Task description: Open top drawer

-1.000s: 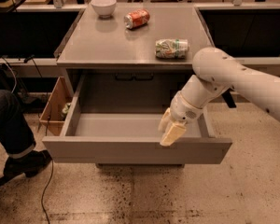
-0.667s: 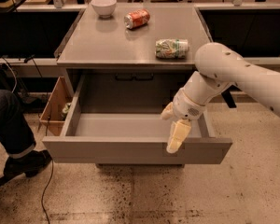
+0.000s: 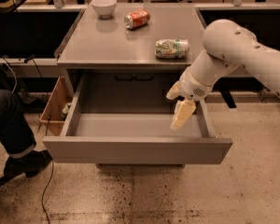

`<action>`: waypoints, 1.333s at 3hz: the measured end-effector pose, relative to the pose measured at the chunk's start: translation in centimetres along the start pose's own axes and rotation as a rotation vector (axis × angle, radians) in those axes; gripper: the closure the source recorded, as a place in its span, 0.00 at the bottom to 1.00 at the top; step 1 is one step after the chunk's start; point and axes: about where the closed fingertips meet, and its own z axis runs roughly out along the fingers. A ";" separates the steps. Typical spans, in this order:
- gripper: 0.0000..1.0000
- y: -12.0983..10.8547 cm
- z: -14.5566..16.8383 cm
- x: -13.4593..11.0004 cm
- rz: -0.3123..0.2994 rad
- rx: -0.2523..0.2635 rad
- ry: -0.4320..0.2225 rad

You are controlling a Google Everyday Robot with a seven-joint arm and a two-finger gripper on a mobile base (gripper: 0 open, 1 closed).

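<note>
- Table [image 3: 116, 45]: position unchanged over the last second.
- Top drawer [image 3: 135, 150]: found pulled far out beneath the tabletop, its shallow tray exposed and bare. The front panel has not been displaced since a second ago.
- Arm [image 3: 242, 50]: raised and drawn back toward the drawer's right rear.
- Gripper [image 3: 175, 110]: earlier recorded low over the front panel's top edge, now held above the tray's right side, touching nothing. Fingers [image 3: 183, 116] are seen spread apart, nothing pinched.
- Judgement: the pull is taken as finished and the panel released; only withdrawal appears to remain.
</note>
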 end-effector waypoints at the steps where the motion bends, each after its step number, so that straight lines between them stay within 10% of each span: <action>1: 0.50 -2.8 -0.6 -0.1 0.009 0.089 -0.052; 3: 1.00 -6.3 5.4 1.6 0.102 0.163 -0.210; 4: 1.00 -6.5 5.6 1.6 0.104 0.165 -0.211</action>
